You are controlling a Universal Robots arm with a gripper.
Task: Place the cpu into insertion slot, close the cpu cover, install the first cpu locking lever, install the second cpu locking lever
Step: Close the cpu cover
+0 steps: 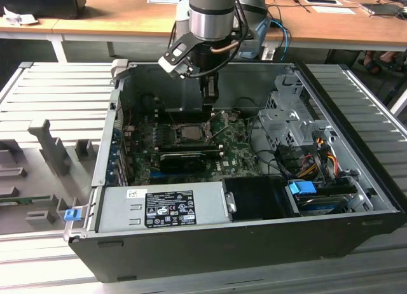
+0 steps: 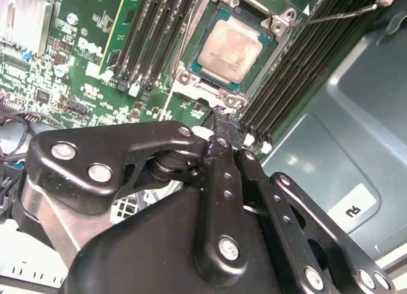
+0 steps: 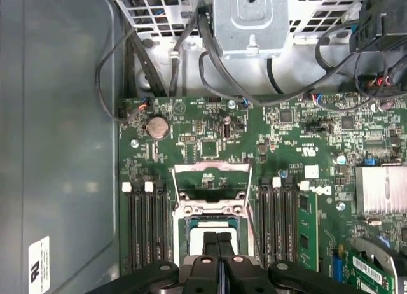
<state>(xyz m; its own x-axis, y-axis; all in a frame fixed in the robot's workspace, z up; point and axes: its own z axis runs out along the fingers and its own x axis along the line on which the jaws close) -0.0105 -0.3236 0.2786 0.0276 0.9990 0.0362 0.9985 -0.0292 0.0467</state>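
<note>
The cpu [image 2: 229,49] lies flat in the insertion slot [image 2: 191,77] on the green motherboard, silver face up. The cpu cover [image 3: 212,177] stands open beside the slot, a thin metal frame with a square window. One thin wire locking lever [image 2: 340,13] is raised away from the slot, and another wire lever [image 3: 173,186] runs along the cover's edge. My gripper [image 3: 219,246] hangs just above the cpu with its black fingers [image 2: 224,132] pressed together and nothing between them. In the exterior view my gripper [image 1: 210,97] is inside the open case, over the slot [image 1: 189,130].
Black memory slots [image 3: 145,224] flank the socket on both sides. A large black card [image 1: 184,157] lies near the slot. A metal drive cage [image 1: 283,119], cables [image 1: 311,157] and a power supply [image 1: 162,205] crowd the case. The case wall [image 3: 57,147] stands close by.
</note>
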